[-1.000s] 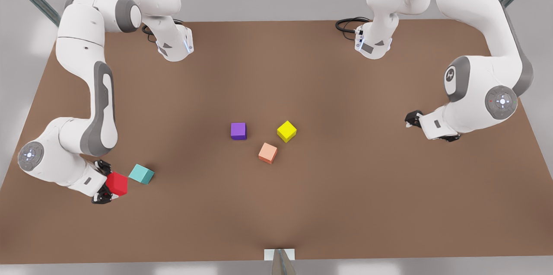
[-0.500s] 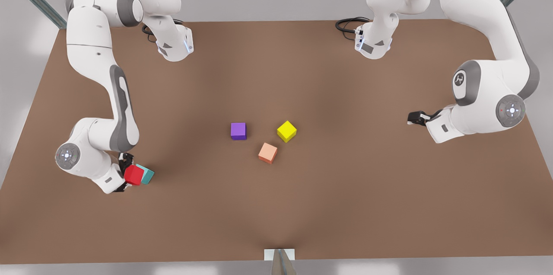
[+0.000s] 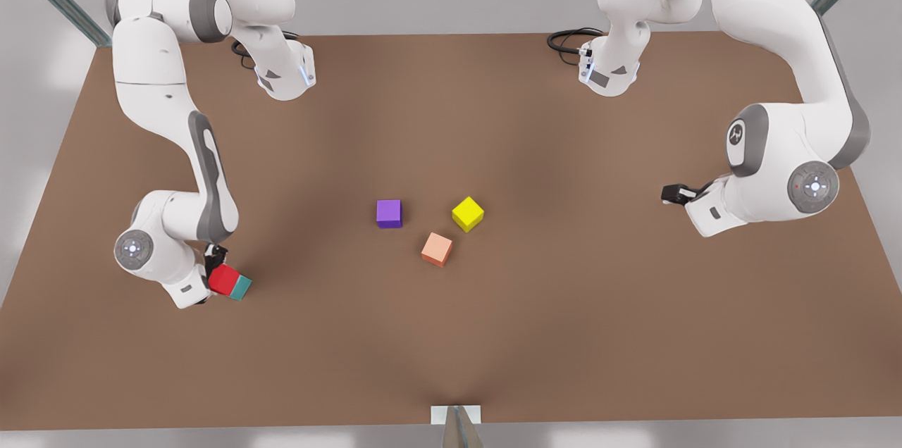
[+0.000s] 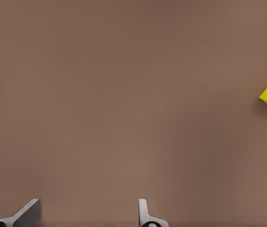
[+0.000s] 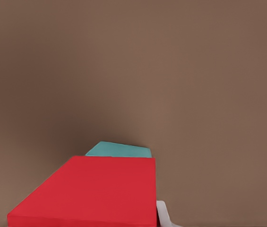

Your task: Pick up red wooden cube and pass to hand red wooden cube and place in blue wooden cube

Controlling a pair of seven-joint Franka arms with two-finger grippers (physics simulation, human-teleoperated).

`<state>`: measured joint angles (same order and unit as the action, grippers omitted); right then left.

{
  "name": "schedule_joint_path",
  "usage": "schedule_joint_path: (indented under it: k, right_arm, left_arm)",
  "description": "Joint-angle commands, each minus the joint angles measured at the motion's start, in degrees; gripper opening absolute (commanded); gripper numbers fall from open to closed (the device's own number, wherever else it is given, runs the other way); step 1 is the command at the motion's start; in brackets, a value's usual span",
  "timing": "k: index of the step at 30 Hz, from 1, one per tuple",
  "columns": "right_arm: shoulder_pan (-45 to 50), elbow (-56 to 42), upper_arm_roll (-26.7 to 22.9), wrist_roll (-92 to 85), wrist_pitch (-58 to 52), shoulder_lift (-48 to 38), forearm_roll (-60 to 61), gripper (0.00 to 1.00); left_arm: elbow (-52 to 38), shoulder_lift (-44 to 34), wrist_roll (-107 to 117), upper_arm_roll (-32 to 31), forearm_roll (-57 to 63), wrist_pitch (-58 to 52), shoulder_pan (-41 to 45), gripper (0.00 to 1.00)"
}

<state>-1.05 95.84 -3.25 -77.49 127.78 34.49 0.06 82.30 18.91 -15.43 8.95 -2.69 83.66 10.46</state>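
Three spare cubes, purple (image 3: pixel 388 213), yellow (image 3: pixel 467 213) and peach (image 3: pixel 437 249), are sitting mid-counter (image 3: pixel 493 335). The right end effector (image 3: pixel 215 277) is gripping the red cube (image 3: pixel 225 280) over the teal cube (image 3: pixel 242 287); the left end effector (image 3: pixel 671 193) is waiting, fingers (image 4: pixel 145 215) spread, empty.

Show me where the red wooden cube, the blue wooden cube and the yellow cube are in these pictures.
red wooden cube (image 3: pixel 225 280): front view, on its top face.
blue wooden cube (image 3: pixel 242 287): front view, on the teal side showing beside the red one.
yellow cube (image 3: pixel 467 213): front view, on its top face.
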Motion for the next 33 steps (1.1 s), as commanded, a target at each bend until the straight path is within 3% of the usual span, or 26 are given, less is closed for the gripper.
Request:
schedule_joint_path:
  k: [1, 2, 3, 4, 19, 26, 29, 33]
  right_arm:
    - [0.0, 0.58, 0.0, 8.14, 3.09, -0.04, -0.24, 0.57]
    - [-0.09, 1.01, 0.0, 8.23, 3.44, 0.05, -0.15, 0.58]
    - [-0.09, 1.02, 0.0, 8.31, 3.44, 0.05, 0.02, 0.72]
    - [-0.09, 1.19, 0.0, 8.32, 3.44, 0.22, 0.37, 1.0]
    - [0.09, 1.45, 0.09, 8.58, 2.3, -1.18, 0.55, 1.0]
    - [0.53, 0.31, 0.44, 8.76, -6.05, -6.81, 0.55, 1.0]
    - [0.7, -6.02, 0.53, 21.05, -21.25, -8.56, 2.83, 1.0]
    - [0.88, -16.55, 0.35, 63.34, -31.09, -4.79, 6.18, 1.0]
  left_arm:
    - [-0.03, -0.01, 1.72, 0.1, 0.15, -0.16, 0.0, 1.0]
    - [-0.03, -0.01, 1.72, 0.01, 0.15, -0.16, 0.0, 1.0]
    - [-0.03, -0.01, 1.72, 0.01, 0.06, -0.16, 0.0, 1.0]
    - [-0.03, -0.01, 1.72, 0.01, 0.15, -0.08, 0.0, 1.0]
    - [-0.12, 0.25, 1.81, 0.01, 0.15, -0.07, 0.0, 1.0]
    - [-0.21, 0.25, 1.81, 0.01, 0.23, -0.07, 0.0, 1.0]
    - [-0.38, 0.08, 1.89, 0.01, 0.41, -0.07, 0.17, 1.0]
    - [-0.38, 0.08, 1.81, 0.01, 0.32, -0.16, 0.08, 1.0]
